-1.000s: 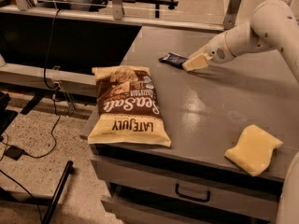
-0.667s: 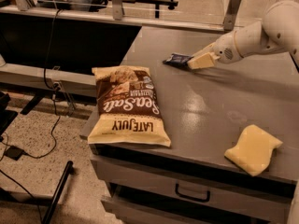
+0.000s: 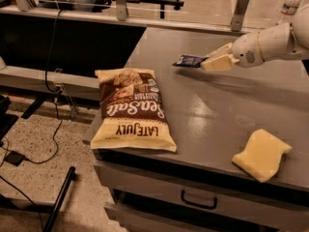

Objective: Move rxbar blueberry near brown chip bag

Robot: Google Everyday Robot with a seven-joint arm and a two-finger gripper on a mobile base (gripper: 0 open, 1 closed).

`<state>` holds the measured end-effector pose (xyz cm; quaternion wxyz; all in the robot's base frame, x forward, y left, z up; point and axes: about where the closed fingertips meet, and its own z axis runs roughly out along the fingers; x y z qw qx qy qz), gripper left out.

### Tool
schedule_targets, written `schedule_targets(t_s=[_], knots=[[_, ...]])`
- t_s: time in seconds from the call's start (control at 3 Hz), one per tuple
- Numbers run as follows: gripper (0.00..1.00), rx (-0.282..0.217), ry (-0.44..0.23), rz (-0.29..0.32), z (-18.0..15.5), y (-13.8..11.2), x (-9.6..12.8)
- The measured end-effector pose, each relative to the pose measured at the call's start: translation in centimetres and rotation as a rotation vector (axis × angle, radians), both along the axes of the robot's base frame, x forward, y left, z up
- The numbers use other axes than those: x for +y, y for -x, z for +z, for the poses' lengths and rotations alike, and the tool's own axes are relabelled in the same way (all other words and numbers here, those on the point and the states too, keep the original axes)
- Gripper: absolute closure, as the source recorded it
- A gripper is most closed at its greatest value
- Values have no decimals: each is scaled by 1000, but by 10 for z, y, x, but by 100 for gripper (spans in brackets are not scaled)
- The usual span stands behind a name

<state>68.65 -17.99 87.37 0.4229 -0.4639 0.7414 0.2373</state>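
The rxbar blueberry [image 3: 189, 60] is a small dark navy bar, held at its right end by my gripper [image 3: 208, 62] and lifted just above the grey table [image 3: 212, 110], near its far middle. The white arm comes in from the right edge. The cream fingers [image 3: 218, 62] are shut on the bar. The brown chip bag [image 3: 132, 109] lies flat at the table's front left corner, with "Sea Salt" and "LATE JULY" lettering. The bar is apart from the bag, up and to the right of it.
A pale yellow sponge-like block [image 3: 262, 153] lies at the table's front right. A drawer with a dark handle [image 3: 199, 200] sits under the table front. Cables [image 3: 48, 124] trail on the floor at left. A plastic bottle [image 3: 291, 3] stands at the far right.
My gripper has lifted the bar off the table and carried it slightly up and to the right. The chip bag and sponge block have not moved.
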Motion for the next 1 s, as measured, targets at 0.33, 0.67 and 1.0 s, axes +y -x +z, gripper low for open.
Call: schedule_targets(t_s=[0.33,0.67,1.0], knots=[[100,-19,-28,41,10,19,1],[100,-36,-44,81,17,36,4],[100,-46,-66,123,21,52,9]])
